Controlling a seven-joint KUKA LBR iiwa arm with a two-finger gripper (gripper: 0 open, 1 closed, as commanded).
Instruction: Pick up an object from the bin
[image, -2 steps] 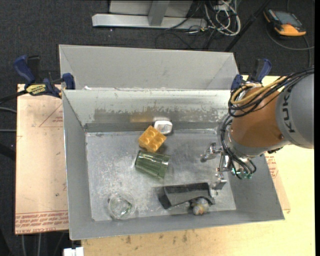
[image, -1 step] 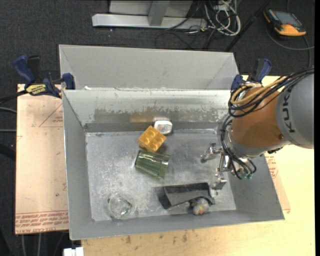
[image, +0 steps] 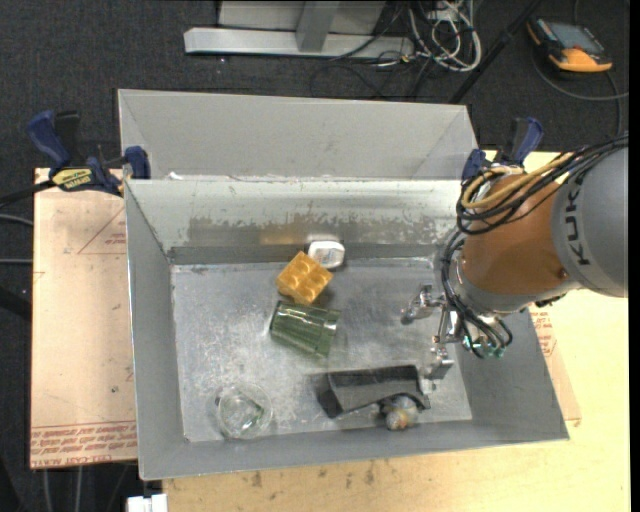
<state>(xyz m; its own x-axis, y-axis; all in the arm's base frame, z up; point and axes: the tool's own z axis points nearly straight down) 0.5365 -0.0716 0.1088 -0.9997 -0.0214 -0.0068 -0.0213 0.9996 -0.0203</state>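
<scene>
1. We see the gripper low at the right side of the bin, its fingers spread wide w/ nothing between them
2. Nearest thing: a black bar lying flat near the front wall, its right end just beside the lower finger. A small ball touches the bar's front edge. We take the bar as the likely target, though the fingers aren't round it yet
3. To do this step well, we'd set the fingers across the bar's short width, not along its length, & go down till the tips straddle both long edges
4. We'd keep off the ball, since a tip landing on it could roll it or tilt the grip
5. The front wall is close, so an approx. vertical approach looks safest to us
6. The green cup, yellow block, white cap & clear cup lie well apart to the left, so we'd leave them alone
</scene>
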